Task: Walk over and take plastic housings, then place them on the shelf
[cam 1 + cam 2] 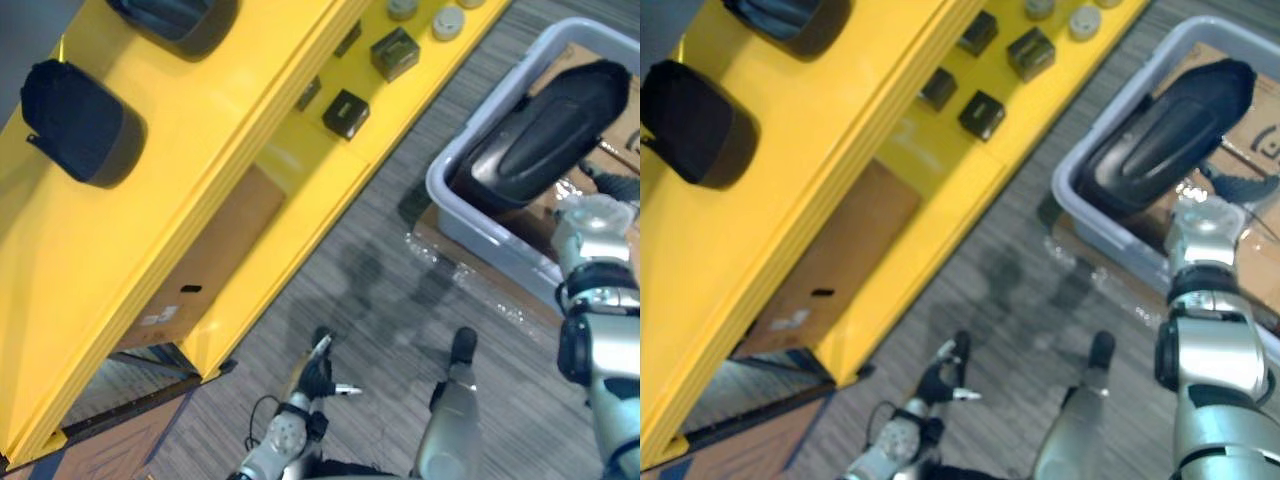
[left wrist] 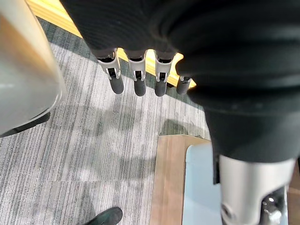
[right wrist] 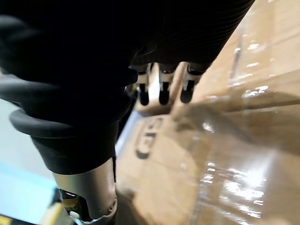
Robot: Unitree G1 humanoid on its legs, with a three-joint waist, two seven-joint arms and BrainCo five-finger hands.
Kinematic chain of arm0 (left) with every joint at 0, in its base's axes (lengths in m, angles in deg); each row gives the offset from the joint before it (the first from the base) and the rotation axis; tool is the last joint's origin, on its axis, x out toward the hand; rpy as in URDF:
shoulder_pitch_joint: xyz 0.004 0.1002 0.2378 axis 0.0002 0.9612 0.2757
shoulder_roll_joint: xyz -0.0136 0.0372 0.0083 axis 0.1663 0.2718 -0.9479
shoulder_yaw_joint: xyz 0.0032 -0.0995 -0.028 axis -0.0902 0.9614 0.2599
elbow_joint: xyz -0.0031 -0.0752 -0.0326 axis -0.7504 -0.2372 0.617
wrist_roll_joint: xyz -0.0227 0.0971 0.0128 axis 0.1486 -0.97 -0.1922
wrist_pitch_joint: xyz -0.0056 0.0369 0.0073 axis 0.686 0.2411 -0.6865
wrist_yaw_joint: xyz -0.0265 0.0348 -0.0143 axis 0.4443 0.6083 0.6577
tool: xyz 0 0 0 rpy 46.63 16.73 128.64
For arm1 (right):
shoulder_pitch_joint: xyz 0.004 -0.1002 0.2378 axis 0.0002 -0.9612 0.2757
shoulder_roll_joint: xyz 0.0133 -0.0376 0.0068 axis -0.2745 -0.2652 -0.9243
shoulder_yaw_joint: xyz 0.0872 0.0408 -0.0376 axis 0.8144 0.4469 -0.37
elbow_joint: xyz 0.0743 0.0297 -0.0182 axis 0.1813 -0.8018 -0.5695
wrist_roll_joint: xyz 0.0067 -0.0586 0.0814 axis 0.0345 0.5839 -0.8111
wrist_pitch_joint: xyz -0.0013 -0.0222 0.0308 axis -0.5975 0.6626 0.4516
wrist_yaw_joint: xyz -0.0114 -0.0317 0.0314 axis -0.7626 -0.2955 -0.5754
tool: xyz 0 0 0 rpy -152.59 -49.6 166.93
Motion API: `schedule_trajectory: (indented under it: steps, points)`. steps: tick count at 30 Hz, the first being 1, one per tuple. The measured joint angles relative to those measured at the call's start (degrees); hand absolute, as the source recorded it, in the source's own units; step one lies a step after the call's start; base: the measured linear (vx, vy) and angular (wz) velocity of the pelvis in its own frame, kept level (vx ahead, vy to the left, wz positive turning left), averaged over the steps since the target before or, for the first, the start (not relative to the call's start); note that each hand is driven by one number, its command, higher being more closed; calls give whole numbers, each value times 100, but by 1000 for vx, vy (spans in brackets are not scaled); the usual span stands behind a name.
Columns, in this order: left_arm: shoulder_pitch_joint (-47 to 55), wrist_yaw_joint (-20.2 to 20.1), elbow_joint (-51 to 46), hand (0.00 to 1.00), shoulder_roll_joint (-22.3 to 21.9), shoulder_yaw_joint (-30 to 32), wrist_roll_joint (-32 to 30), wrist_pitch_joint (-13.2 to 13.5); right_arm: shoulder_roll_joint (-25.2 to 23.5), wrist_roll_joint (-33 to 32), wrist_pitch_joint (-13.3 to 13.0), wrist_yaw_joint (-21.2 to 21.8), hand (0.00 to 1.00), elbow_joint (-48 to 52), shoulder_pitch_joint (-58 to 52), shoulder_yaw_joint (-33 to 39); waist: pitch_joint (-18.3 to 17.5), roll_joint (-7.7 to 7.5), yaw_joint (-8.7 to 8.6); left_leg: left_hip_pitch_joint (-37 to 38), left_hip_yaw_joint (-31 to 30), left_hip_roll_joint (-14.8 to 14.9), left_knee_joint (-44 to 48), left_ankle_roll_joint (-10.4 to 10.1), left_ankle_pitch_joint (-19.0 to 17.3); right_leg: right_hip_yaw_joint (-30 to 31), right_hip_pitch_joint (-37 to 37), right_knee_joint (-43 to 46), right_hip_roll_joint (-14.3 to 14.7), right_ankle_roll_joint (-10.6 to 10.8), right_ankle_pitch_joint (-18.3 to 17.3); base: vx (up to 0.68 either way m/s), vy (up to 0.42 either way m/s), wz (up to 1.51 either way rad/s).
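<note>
The black plastic housing (image 1: pixel 548 130) lies tilted across the grey bin (image 1: pixel 468 222) on the right, its near end inside the rim, probably for an easy reach. The right robot hand (image 3: pixel 164 91) stretches straight-fingered over the cardboard (image 3: pixel 225 140), gripping nothing. The left robot hand (image 2: pixel 136 79) hangs relaxed and empty. On the left, the yellow shelf (image 1: pixel 250 130) carries other housings (image 1: pixel 80 120).
</note>
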Motion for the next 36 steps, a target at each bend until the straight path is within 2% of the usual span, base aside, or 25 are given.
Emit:
schedule_trajectory:
  steps: [3,6,12,16,19,22,28,33,36]
  points:
    - [0,7,-1,0,-2,-10,10,43,14,267,-86,-590,0,15,162,7,-1,2,18,-18,-3,-18,-48,-6,59,-2,-63,30,-18,0,0,26,13,5]
    - [1,45,88,0,-5,-17,229,221,164,462,-101,-1384,0,59,328,87,-1,2,9,9,5,-19,-71,-8,67,0,-59,40,-23,0,0,53,23,0]
    - [9,28,156,0,-5,-14,418,288,461,484,-136,-1904,0,195,387,269,-4,5,-22,120,34,-6,-111,-8,67,18,20,43,-19,-3,-3,5,9,-2]
    - [74,-9,149,0,-1,-13,458,382,621,483,-488,-2196,0,455,452,442,-3,5,-82,171,62,4,-133,-10,68,20,58,10,-17,-5,-6,-4,12,-2]
    - [103,-15,145,0,-1,-14,464,382,622,480,-616,-2139,0,542,506,437,-4,5,-139,180,74,9,-138,-10,68,20,75,-30,-12,-7,5,10,16,-2]
    - [105,-22,147,0,0,-14,465,381,621,422,-618,-1728,0,618,504,427,-4,5,-154,186,102,33,-156,-10,68,33,76,-73,8,-11,29,37,26,-4]
    - [103,-52,149,0,-1,-14,667,379,422,9,-675,-299,0,569,323,200,-4,5,-116,212,102,56,-227,-19,81,32,76,-81,31,-16,32,31,15,0]
    - [80,-51,162,0,-20,-15,667,373,87,-247,-669,-42,0,282,107,184,-5,7,-44,256,77,21,-361,-25,175,13,76,-81,0,-19,30,5,7,4]
    - [67,-48,197,0,-69,-13,666,369,47,-246,-549,85,0,213,77,84,-22,32,10,283,63,-18,-458,-21,238,-3,75,-71,-36,-21,28,-3,10,6]
